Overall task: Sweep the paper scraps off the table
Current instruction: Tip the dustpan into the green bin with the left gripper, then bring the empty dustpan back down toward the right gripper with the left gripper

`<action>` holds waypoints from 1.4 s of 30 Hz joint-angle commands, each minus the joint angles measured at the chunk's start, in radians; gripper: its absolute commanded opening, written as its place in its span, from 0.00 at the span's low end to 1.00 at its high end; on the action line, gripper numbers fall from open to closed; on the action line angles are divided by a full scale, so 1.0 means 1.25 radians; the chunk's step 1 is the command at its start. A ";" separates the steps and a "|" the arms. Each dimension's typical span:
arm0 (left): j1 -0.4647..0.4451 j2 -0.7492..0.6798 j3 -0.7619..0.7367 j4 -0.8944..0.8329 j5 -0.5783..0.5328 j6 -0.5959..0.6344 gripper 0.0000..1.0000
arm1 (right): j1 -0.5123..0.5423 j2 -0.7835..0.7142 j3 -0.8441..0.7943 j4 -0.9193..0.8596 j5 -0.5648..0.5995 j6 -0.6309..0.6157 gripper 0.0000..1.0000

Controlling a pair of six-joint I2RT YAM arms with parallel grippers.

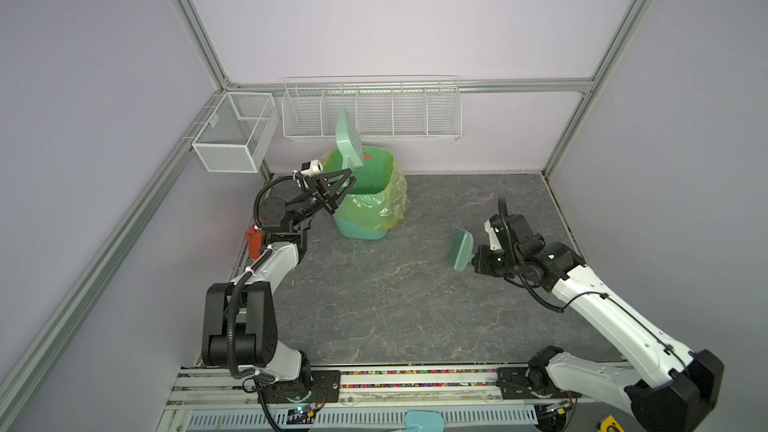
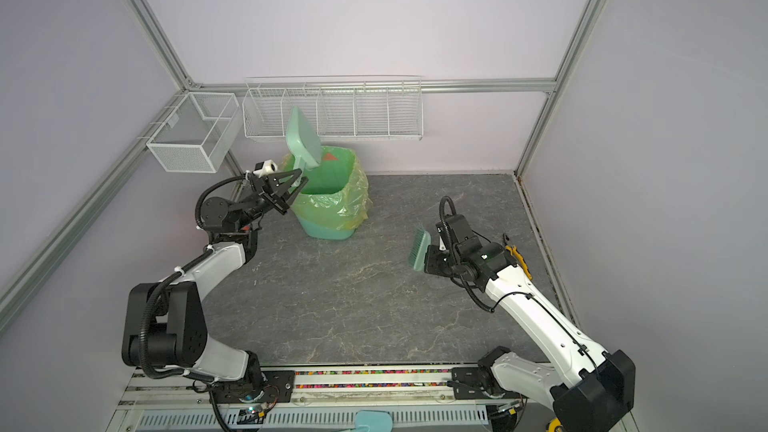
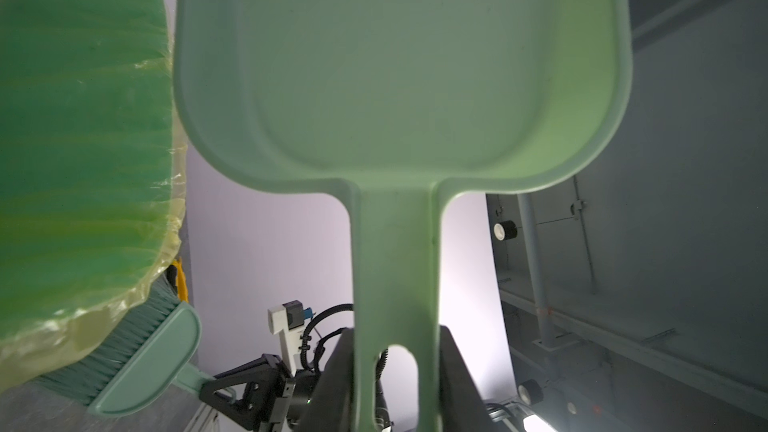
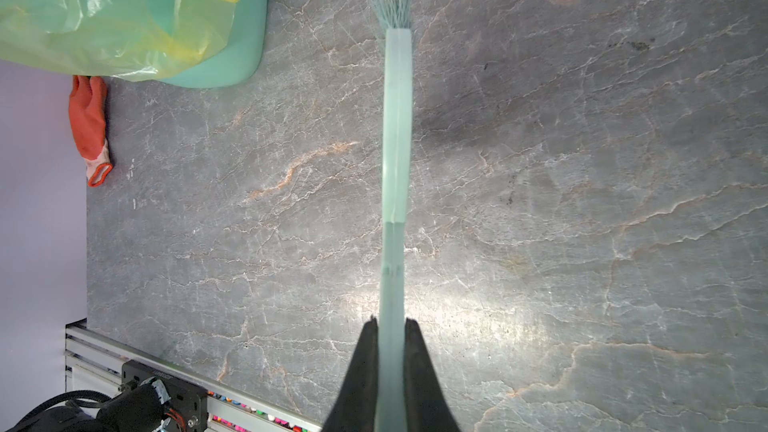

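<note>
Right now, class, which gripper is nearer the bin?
Left. The left gripper holds the dustpan right beside the bin; the right gripper holds the brush apart, over the table.

Pale lilac walls on left, far and right sides. Aluminium posts rise at both far corners; horizontal rail runs along far wall. White wire rack, five compartments, hangs on far wall, left of centre. White mesh basket hangs on left side, near far-left corner. Light soft, even.
</note>
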 commanded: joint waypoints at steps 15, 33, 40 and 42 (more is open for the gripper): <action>-0.186 -0.225 0.306 -1.239 -0.206 0.977 0.00 | -0.026 -0.080 0.032 -0.047 0.054 0.005 0.07; -0.472 -0.164 0.462 -1.532 -0.503 1.227 0.00 | -0.217 -0.089 -0.013 0.017 -0.043 -0.027 0.06; -0.568 -0.130 0.474 -1.557 -0.605 1.269 0.00 | -0.256 -0.077 -0.020 0.048 -0.076 -0.019 0.07; -0.590 -0.116 0.478 -1.567 -0.633 1.285 0.00 | -0.292 -0.076 -0.025 0.053 -0.087 -0.018 0.06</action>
